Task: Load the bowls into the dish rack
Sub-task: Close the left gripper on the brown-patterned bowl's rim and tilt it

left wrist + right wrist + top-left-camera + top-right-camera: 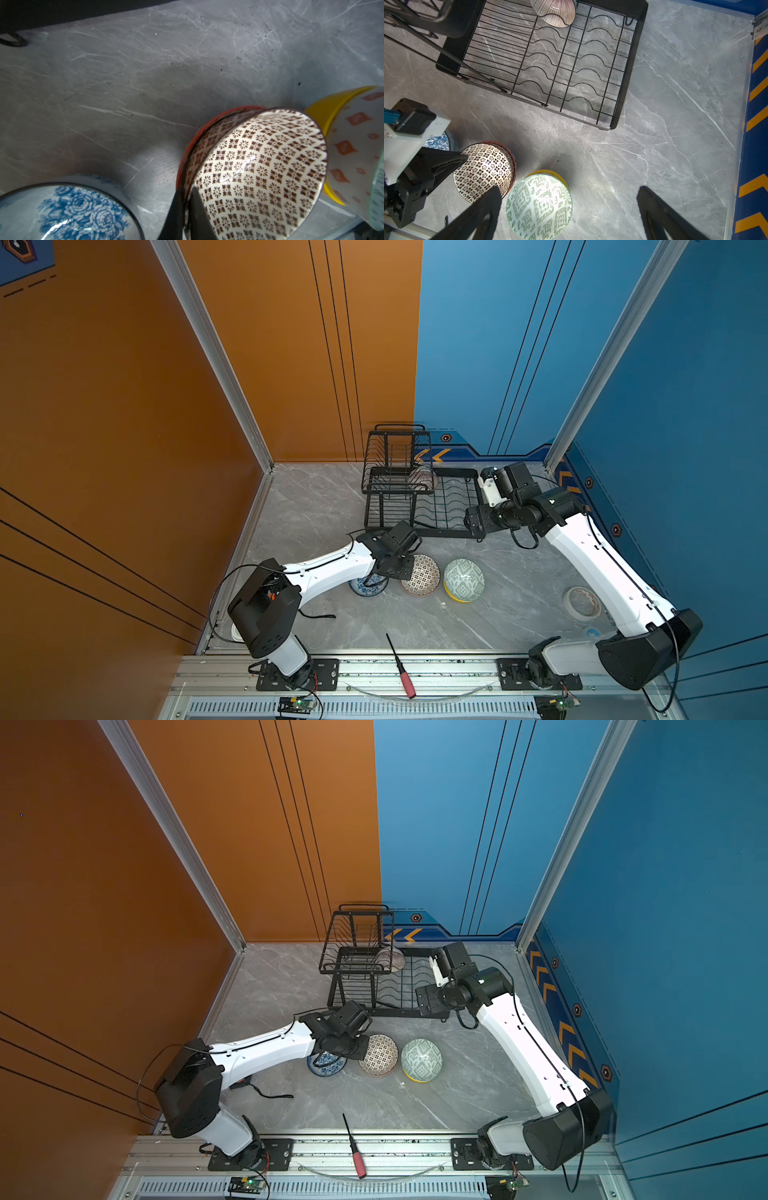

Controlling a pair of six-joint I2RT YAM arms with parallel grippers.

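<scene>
My left gripper (187,188) is shut on the rim of the white dark-dotted bowl (259,172) (420,574) (378,1054), one finger inside and one outside; red shows round its outer wall. A blue-white floral bowl (72,212) (365,588) sits beside it, partly under the left wrist. The green-white bowl (538,205) (464,578) tops a stack with an orange-white bowl (353,145) and a yellow bowl (324,112). A pink striped bowl (553,12) (423,480) leans in the dish rack (625,83) (457,472). My right gripper (569,188) (476,520) hangs open and empty by the rack's near corner.
A roll of tape (582,603) lies at the right by the right arm. A red-handled screwdriver (401,668) lies across the front rail. The rack's raised basket (395,460) stands at the back, against the orange and blue walls.
</scene>
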